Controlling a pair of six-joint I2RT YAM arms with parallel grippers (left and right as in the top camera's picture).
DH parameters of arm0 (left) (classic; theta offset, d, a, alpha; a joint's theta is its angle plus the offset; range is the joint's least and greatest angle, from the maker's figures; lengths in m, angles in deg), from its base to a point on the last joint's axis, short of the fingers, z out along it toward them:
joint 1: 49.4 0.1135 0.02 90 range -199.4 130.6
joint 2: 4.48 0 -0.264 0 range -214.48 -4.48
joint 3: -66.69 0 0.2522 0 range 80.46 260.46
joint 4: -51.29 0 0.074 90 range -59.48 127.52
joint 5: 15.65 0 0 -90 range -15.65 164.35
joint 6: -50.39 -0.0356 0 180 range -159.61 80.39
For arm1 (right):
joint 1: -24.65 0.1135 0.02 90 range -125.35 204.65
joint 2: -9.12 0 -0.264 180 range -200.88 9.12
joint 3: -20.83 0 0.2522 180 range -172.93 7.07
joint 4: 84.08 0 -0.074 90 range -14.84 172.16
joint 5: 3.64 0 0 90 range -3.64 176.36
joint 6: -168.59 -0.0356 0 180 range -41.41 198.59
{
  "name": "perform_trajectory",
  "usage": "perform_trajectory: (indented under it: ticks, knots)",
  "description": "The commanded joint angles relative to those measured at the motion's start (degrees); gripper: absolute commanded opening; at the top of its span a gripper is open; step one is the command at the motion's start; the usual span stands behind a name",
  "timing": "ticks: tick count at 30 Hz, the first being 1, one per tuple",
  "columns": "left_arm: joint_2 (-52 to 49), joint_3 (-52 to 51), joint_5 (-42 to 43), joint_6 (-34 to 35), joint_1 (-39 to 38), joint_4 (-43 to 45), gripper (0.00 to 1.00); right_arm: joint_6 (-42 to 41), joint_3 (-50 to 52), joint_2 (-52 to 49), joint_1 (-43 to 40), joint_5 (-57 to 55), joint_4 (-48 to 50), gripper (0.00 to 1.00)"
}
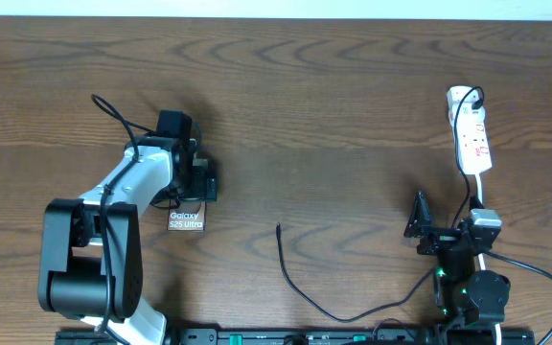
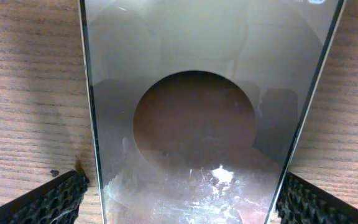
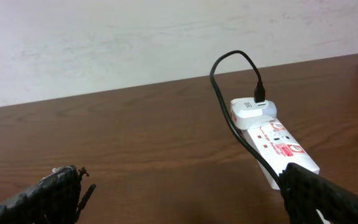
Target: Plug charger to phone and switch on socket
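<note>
The phone (image 1: 187, 221) lies flat on the table, its "Galaxy S25 Ultra" lettering showing. My left gripper (image 1: 199, 185) is low over its far end. In the left wrist view the phone (image 2: 194, 124) fills the frame and the left gripper (image 2: 179, 199) is open, one finger on each long side. The white socket (image 1: 470, 129) lies at the far right, with the charger plugged into a white adapter (image 3: 252, 109) at its far end. The charger cable (image 1: 305, 292) runs along the front and its loose tip (image 1: 278, 227) lies mid-table. My right gripper (image 1: 448, 225) is open and empty, in front of the socket (image 3: 272, 140).
The socket's white cord (image 1: 544, 273) curves past the right arm's base at the front right. A pale wall (image 3: 135, 37) stands behind the table's far edge. The left arm's own black cable (image 1: 113, 110) loops behind it.
</note>
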Motion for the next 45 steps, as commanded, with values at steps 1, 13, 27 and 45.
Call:
perform_trajectory:
  ticks: [1, 13, 27, 45]
  knots:
    - [-0.90, -1.16, -0.42, -0.74, -0.07, 0.11, 0.98, 0.66, 0.07, 0.33, 0.83, -0.50, -0.24, 0.99]
    - [-0.90, -1.36, -0.42, -0.74, -0.07, 0.44, 0.98, 0.68, 0.07, 0.33, 0.83, -0.50, -0.22, 0.99]
    - [-0.90, -1.36, -0.44, -0.76, -0.07, 0.50, 0.98, 0.66, 0.07, 0.33, 0.83, -0.50, -0.24, 0.99]
    - [-0.90, -2.23, -0.44, -0.74, -0.07, 1.33, 0.98, 0.66, 0.07, 0.33, 0.83, -0.50, -0.24, 0.99]
